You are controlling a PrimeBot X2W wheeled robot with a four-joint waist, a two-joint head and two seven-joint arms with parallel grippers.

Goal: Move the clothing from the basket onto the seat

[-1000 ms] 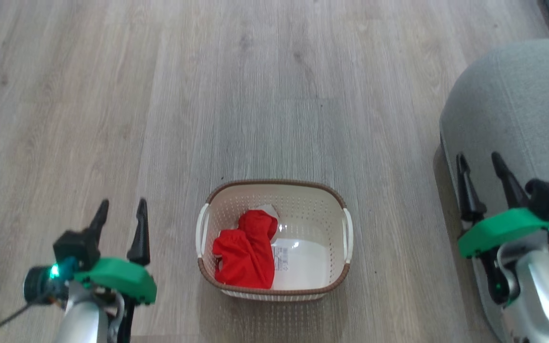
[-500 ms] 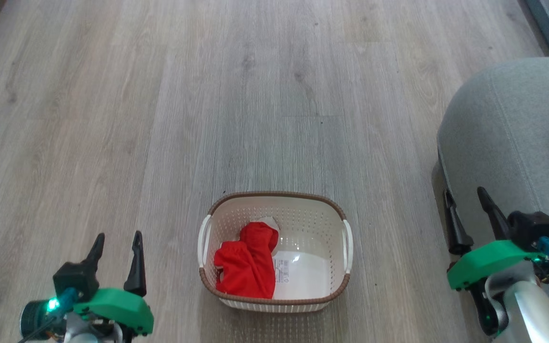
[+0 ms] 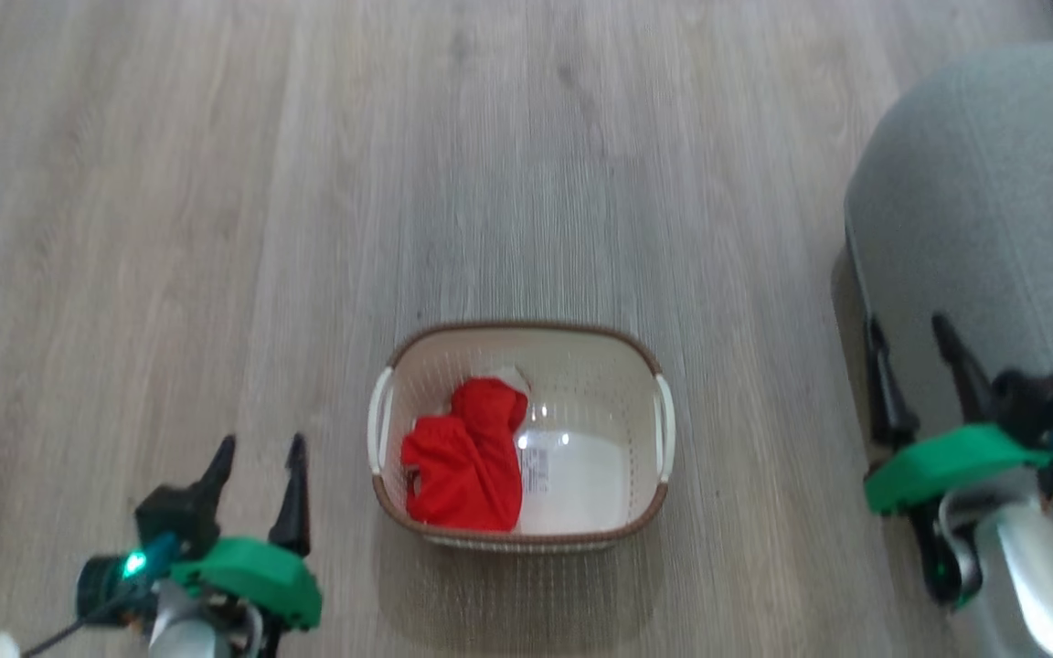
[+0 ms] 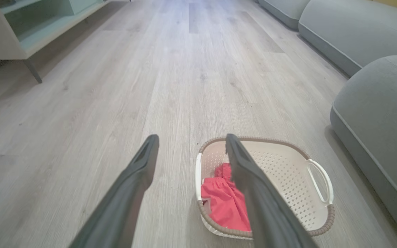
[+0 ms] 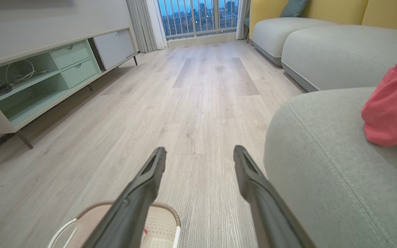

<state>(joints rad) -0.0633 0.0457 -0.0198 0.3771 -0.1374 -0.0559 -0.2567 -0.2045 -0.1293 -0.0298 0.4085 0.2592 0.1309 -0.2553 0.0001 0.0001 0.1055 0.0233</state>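
clothing (image 3: 462, 461) sits bunched in the basket (image 3: 526, 326) on the floor (image 3: 216, 228) — left hand (image 3: 261, 440) and right hand (image 3: 906, 322) both spread wide, holding nothing.

**Basket (image 3: 622, 388) standing near seat (image 3: 965, 201)**

The cream, brown-rimmed basket is standing upright, apart from the grey seat. A crumpled red garment (image 3: 462, 461) is lying in its left half. Another red garment (image 5: 391, 106) is resting on the seat.

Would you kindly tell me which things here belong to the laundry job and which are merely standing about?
Job: red clothing in the basket; grey seat; red garment already on it.
Standing about: wooden floor; shelf unit; far sofa.
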